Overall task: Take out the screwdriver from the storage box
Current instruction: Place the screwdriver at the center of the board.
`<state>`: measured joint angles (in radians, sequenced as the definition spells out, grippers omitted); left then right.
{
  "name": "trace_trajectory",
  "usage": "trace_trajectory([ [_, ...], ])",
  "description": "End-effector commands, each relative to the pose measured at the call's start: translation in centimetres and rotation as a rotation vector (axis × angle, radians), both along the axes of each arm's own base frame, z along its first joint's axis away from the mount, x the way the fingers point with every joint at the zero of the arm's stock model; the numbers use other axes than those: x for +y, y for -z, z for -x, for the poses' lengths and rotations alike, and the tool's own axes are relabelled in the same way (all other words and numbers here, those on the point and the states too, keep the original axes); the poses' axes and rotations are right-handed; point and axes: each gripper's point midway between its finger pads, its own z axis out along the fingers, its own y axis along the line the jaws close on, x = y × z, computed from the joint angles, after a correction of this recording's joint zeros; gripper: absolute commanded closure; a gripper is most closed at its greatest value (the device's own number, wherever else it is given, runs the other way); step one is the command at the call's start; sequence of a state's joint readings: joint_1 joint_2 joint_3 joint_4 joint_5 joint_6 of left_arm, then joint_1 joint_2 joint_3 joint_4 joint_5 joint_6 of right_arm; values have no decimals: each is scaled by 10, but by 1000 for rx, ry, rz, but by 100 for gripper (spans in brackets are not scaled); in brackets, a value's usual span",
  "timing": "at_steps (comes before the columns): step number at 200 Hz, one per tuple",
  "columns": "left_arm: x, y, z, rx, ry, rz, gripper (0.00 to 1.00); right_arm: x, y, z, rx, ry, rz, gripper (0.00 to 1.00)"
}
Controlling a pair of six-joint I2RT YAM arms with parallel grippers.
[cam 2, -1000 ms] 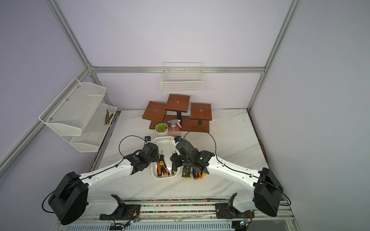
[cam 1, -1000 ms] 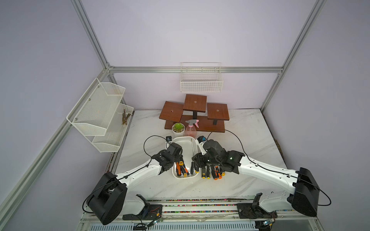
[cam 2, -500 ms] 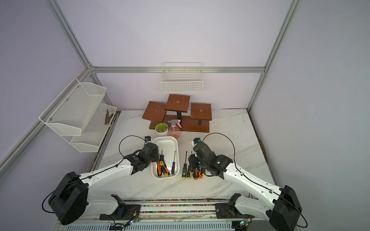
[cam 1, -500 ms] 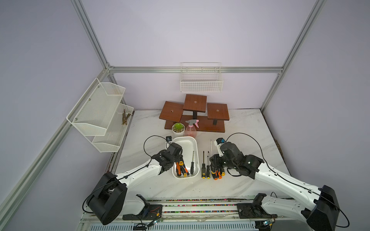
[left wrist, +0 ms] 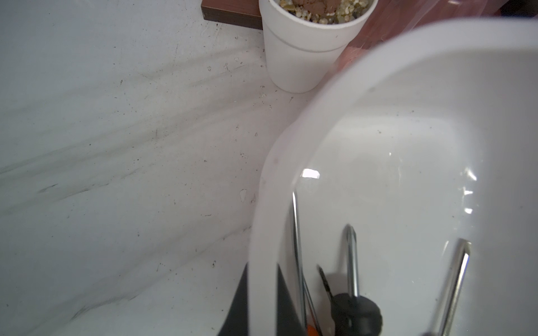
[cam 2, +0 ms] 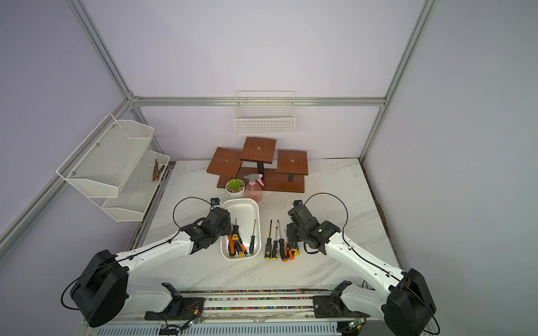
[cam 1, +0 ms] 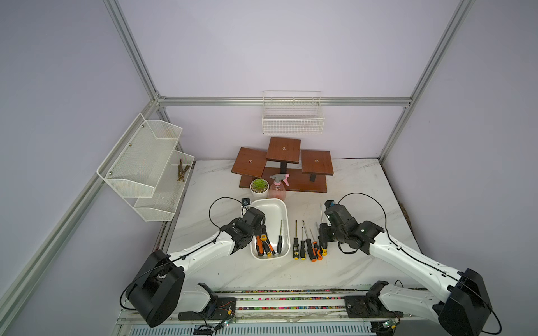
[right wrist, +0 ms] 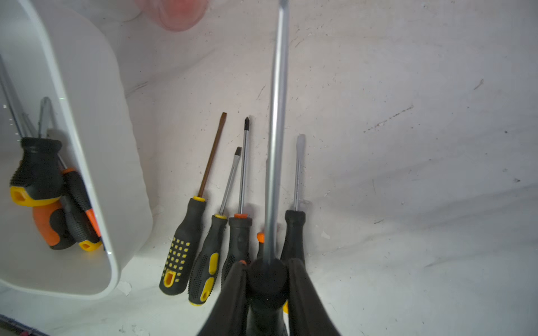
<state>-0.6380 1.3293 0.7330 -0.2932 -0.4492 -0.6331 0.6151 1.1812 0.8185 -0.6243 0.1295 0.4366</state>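
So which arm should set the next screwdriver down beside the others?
Right. The right gripper holds a long-shafted black-handled screwdriver above the row of screwdrivers on the marble table; the left gripper is shut on the rim of the white plastic storage box.

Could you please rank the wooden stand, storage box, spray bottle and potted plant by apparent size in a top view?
1. wooden stand
2. storage box
3. spray bottle and potted plant: too alike to rank.

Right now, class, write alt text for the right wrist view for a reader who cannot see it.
The right gripper is shut on a long-shafted screwdriver. A row of screwdrivers lies on the table beside the white storage box, which holds more.
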Motion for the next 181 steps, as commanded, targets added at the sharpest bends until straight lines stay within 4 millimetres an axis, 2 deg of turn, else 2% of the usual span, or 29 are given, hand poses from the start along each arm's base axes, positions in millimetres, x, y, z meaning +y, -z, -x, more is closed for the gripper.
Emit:
trace_trajectory([
  [1,-6,-18,-8,-72,11,34,100,-10,5,-10,-19,17,42,100],
  [62,-7,-15,-9,-73,12,40,100,-26,19,-25,4,61,119,100],
  [136,-8,-12,-10,-72,15,39,100,-38,48,-26,77,81,150,100],
  [181,-8,-11,-10,-74,16,35,100,-41,55,-27,102,86,156,100],
])
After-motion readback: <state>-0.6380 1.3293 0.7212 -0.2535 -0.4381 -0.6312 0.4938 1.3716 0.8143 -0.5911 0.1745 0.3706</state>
